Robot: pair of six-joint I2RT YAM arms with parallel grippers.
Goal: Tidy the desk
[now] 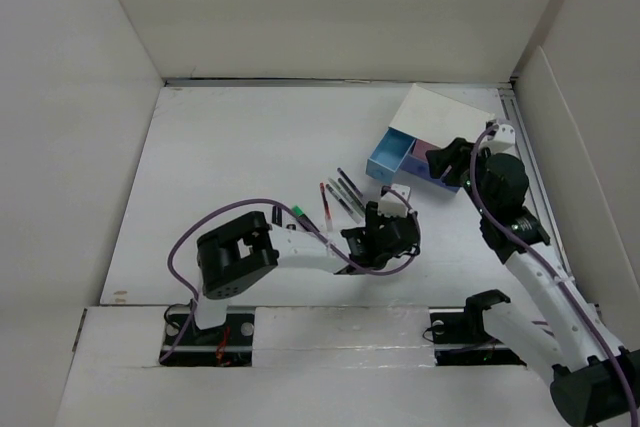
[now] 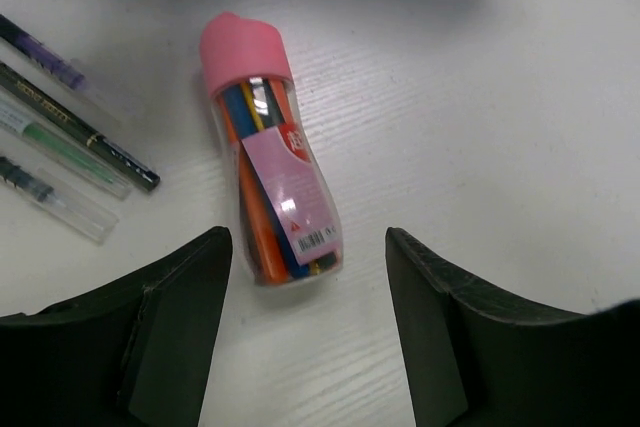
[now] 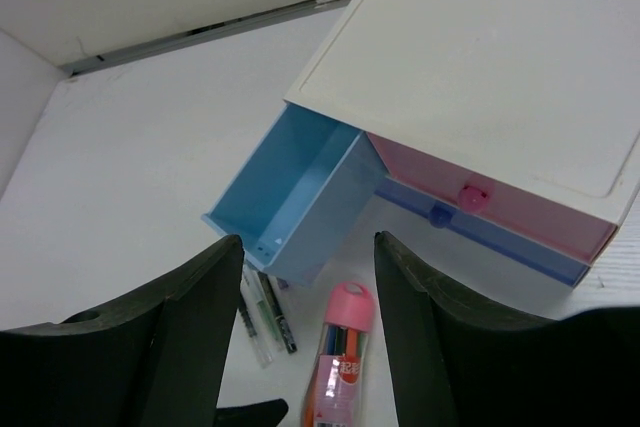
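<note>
You are at the pick-up step. The left tool point(image 2: 305, 257) hangs low over the marker tube point(image 2: 272, 162) with its fingers wide apart. The tube's clear end sits just inside the gap, and neither finger touches it. The tube lies flat on the bench point(image 1: 240, 147), a little toward 3 o'clock from the middle, with its pink cap toward the drawer box point(image 1: 445, 117) at 2 o'clock. Loose pens point(image 1: 340, 195) lie near the tube on its 9 o'clock side, apart from it.

The right tool point(image 3: 310, 247) hovers at the front of the box, jaws spread and nothing between them. Below it the blue drawer point(image 3: 290, 197) stands pulled out toward 7 o'clock. It looks empty, though the right wrist view does not show its whole floor.

Next, I judge, you ease the left tool down and forward so the fingers straddle the tube's middle. Then close across its width (it is round and could roll away if one finger arrives first). Lift it and carry it toward 1 o'clock to the open drawer. Keep the right tool out of that path.
</note>
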